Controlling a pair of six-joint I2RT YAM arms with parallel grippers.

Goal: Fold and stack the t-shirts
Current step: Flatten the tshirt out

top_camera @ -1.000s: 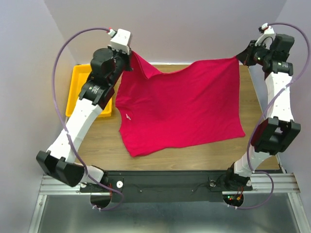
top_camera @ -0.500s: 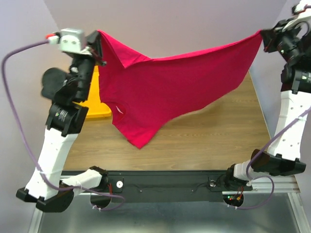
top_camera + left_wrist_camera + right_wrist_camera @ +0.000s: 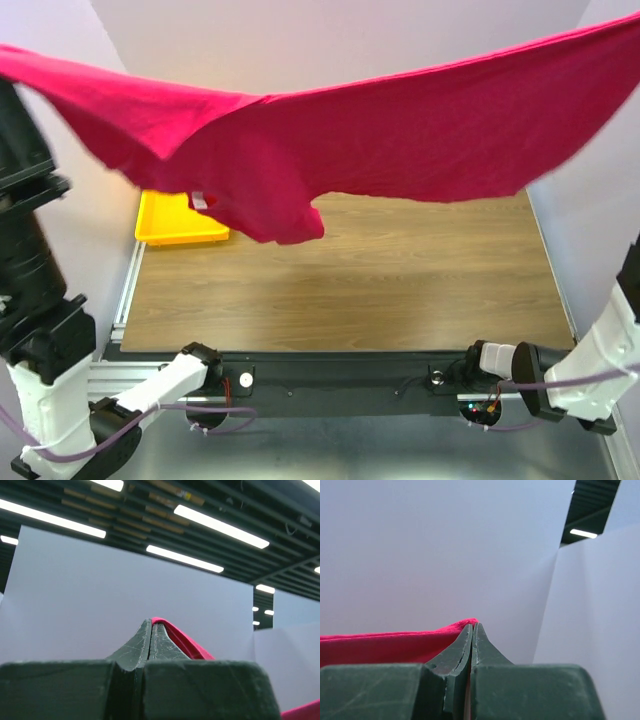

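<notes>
T-shirt (image 3: 420,130), plain crimson, stretched wide aloft, one part drooping, perhaps the collar

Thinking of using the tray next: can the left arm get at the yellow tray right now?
Probably not yet: the left gripper is shut on the t-shirt, raised high. The yellow tray itself lies uncovered below.

My left arm (image 3: 35,290) was stacked black blocks above a white shell; my right arm (image 3: 608,340) showed white casing beside a black joint. Purple cables (image 3: 565,381) ran near my bases. My left fingers (image 3: 142,642) and right fingers (image 3: 460,652) were dark, scuffed, tapering wedges.
</notes>
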